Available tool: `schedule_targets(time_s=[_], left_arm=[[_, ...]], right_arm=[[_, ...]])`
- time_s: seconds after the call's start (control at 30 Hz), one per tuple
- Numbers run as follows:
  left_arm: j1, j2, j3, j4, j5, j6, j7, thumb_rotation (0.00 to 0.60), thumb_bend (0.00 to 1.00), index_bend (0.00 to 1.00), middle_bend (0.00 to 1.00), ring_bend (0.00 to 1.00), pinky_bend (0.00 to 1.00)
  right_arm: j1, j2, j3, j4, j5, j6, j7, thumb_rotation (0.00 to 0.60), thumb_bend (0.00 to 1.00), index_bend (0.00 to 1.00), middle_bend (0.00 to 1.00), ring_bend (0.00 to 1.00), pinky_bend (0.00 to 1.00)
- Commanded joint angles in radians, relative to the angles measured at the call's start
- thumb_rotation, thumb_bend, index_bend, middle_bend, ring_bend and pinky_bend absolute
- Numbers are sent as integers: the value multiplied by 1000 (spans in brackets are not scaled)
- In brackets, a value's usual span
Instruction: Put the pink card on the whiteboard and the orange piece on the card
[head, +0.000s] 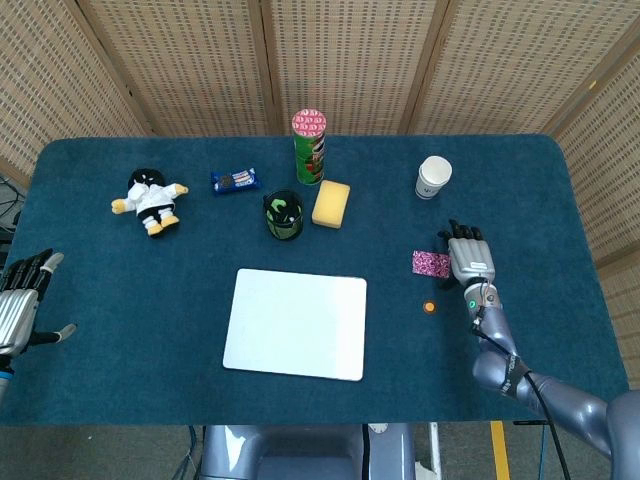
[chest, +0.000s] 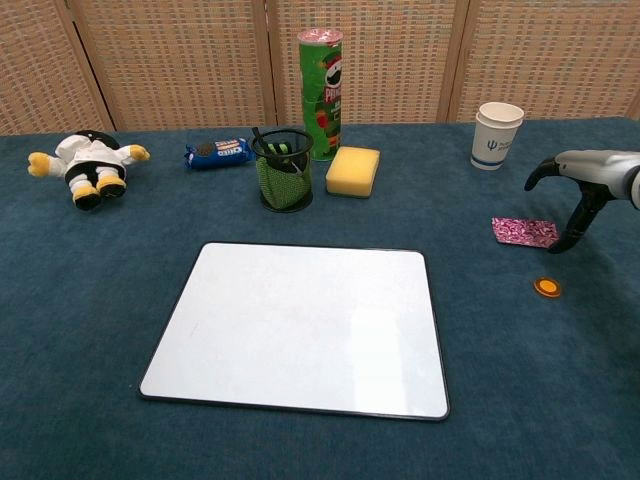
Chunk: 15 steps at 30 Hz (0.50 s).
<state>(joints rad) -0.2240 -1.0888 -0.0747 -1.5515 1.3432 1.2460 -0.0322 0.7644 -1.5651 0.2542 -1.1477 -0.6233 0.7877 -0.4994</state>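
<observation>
Left hand: my left hand (head: 20, 300) sits at the table's left edge, fingers apart, holding nothing, well away from every task thing.
Whiteboard: the whiteboard (head: 296, 322) lies flat at centre, bare, long axis across the table; nothing is on it yet.
Card: the card (head: 431, 264) lies flat on the cloth, right of the whiteboard and apart from it, long axis roughly left to right.
Piece: the piece (head: 429, 307) lies on the cloth just nearer me than the card, not touching it.
Right hand: my right hand (head: 466, 260) is unclenched and empty, just beside the card's right edge. In the chest view a dark finger (chest: 578, 224) reaches down at that edge; contact cannot be confirmed.
Bearing: the card lies directly left of my right hand, so that hand is by far the nearer.
Judgement: I would take the card first, at its right short edge.
</observation>
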Motion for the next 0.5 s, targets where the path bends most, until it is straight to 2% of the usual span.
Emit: schedule_targets(time_s=[0.03,0.2,0.5], left_arm=[[0,1,1,-1,2,2,-1,600,0,0,0,0,0],[2,2,2,-1,4,5,-4,600,0,0,0,0,0],[1,3,1,0,3,4,-9,600,0,0,0,0,0]], right_arm=[[13,-15,1,20,26,-8,-11,600,148,203,0,0,0],[36,-31,2,38,61,-8,-30,600,182,274,0,0,0],[58,-48,-8,59,93,-10,-55,600,207,283,0,0,0]])
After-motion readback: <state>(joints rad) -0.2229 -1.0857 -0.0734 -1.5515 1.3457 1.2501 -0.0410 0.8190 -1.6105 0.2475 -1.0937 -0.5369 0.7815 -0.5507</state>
